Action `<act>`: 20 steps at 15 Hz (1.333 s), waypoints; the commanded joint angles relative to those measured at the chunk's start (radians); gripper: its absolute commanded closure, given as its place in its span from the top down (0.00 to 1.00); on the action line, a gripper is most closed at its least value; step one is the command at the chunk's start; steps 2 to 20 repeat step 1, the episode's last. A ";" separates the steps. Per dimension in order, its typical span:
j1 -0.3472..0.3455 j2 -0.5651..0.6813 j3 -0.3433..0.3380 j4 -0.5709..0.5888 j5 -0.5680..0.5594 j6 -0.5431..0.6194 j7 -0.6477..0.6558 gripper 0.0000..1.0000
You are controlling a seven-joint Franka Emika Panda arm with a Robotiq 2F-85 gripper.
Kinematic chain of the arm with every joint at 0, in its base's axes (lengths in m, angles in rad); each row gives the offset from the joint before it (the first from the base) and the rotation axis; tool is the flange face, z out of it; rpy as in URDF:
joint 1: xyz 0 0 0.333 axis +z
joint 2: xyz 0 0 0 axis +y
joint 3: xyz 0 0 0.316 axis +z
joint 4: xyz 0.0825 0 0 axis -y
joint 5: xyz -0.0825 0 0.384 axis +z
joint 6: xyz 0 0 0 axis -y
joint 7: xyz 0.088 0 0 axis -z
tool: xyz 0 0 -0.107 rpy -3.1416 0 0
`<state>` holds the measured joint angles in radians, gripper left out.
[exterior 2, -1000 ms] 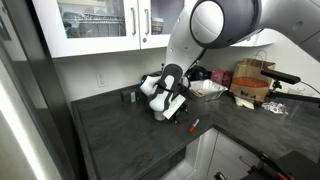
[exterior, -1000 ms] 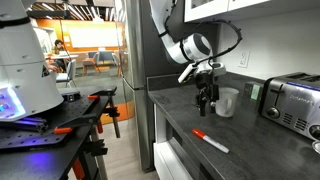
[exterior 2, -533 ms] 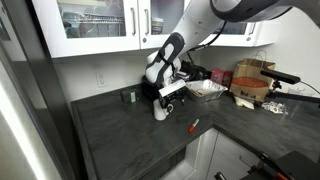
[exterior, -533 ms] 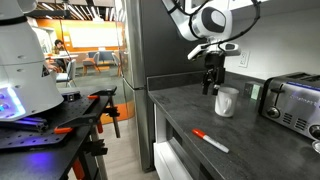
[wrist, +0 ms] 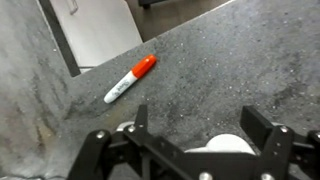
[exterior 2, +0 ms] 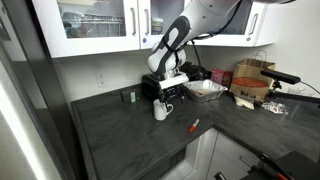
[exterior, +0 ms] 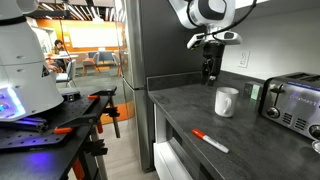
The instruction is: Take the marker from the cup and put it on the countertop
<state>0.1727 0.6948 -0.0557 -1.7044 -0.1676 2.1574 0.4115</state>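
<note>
The marker [exterior: 210, 141], white with a red cap, lies flat on the dark grey countertop [exterior: 190, 108] near its front edge; it also shows in an exterior view [exterior 2: 194, 125] and in the wrist view [wrist: 130, 79]. The white cup [exterior: 226, 101] stands upright behind it, seen too in an exterior view [exterior 2: 160, 110]; its rim [wrist: 228, 145] peeks out low in the wrist view. My gripper [exterior: 210, 72] hangs well above the cup, open and empty, and shows in an exterior view [exterior 2: 168, 89] and the wrist view [wrist: 200, 125].
A shiny steel toaster [exterior: 292, 101] stands to the right of the cup. A paper bag [exterior 2: 252, 82] and clutter sit at the counter's far end. A black workbench with orange parts [exterior: 55, 125] stands off the counter. White cabinets [exterior 2: 100, 25] hang above.
My gripper has risen from beside the cup to well above it. The marker and cup have not moved.
</note>
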 commanded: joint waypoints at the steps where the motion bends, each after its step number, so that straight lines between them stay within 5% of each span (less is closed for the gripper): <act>1: -0.003 -0.088 -0.002 -0.132 -0.001 0.141 -0.008 1.00; 20: -0.003 -0.088 -0.002 -0.132 -0.001 0.141 -0.008 1.00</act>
